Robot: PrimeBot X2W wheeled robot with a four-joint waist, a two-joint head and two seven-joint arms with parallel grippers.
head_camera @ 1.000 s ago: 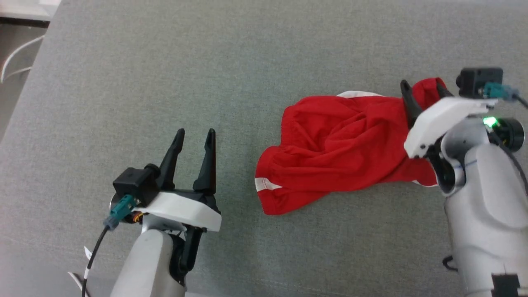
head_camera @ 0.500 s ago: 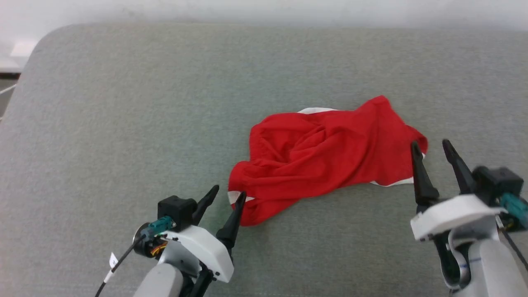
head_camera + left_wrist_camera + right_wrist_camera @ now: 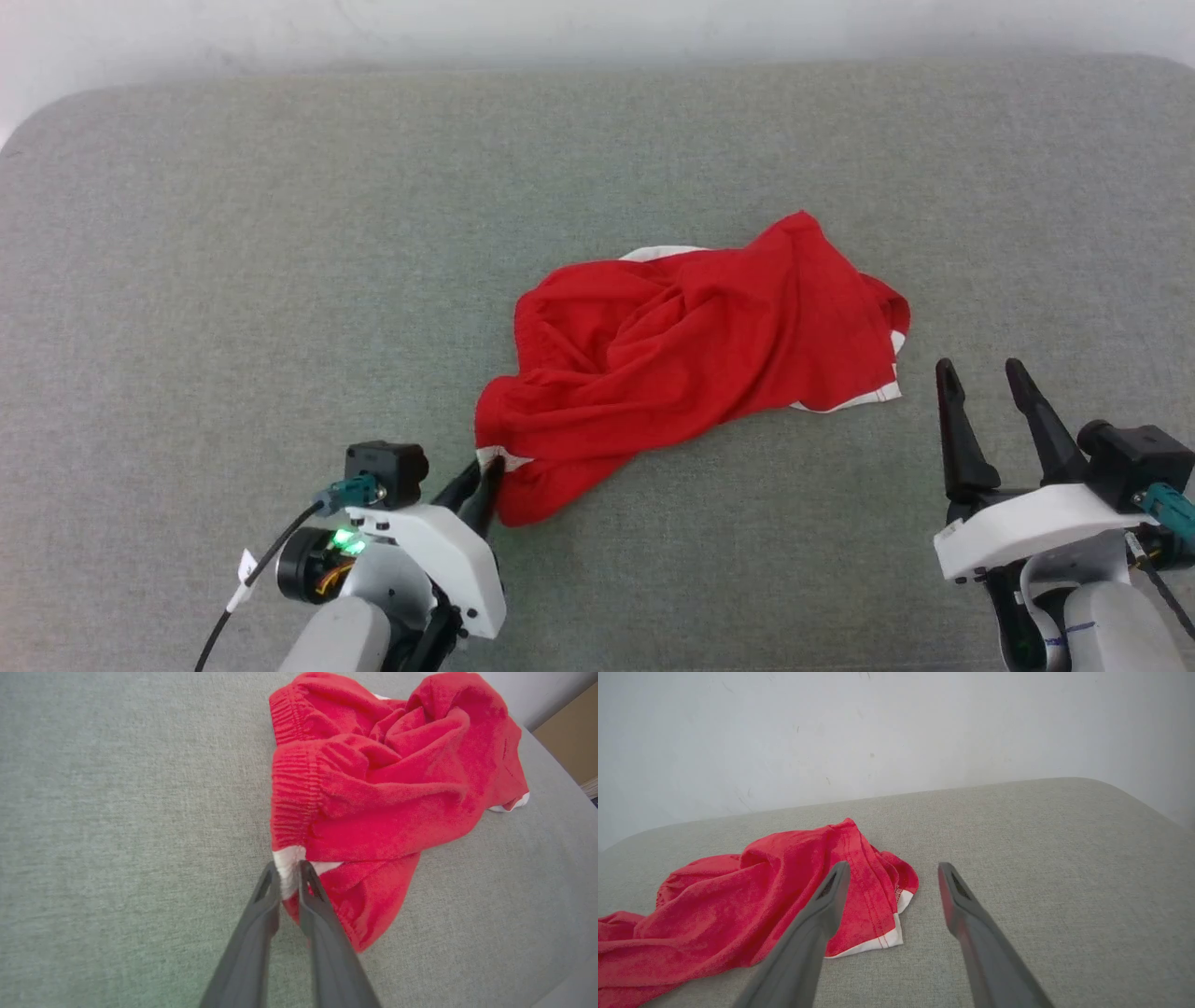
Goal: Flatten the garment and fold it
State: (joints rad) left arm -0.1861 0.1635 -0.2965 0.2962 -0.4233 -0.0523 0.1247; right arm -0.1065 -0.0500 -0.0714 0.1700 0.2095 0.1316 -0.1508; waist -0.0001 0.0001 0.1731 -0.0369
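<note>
The red shorts (image 3: 691,359) lie crumpled in a heap on the grey padded surface, white trim showing at the far edge and at the right hem (image 3: 878,942). My left gripper (image 3: 484,471) is closing on the white stripe at the waistband's near-left corner (image 3: 287,870); the gathered elastic (image 3: 292,793) runs up from there. My right gripper (image 3: 980,378) stands open just right of the shorts' right hem, its fingers (image 3: 822,905) apart over bare surface, holding nothing. The printed logo is hidden.
The grey padded surface (image 3: 233,280) stretches wide on all sides of the shorts, with rounded far corners. A pale wall (image 3: 878,728) rises behind its far edge. A brown panel (image 3: 572,732) shows beyond the surface in the left wrist view.
The head camera has shifted. My right gripper drew back from the shorts' right end, open. My left gripper reached the waistband corner and began closing on it.
</note>
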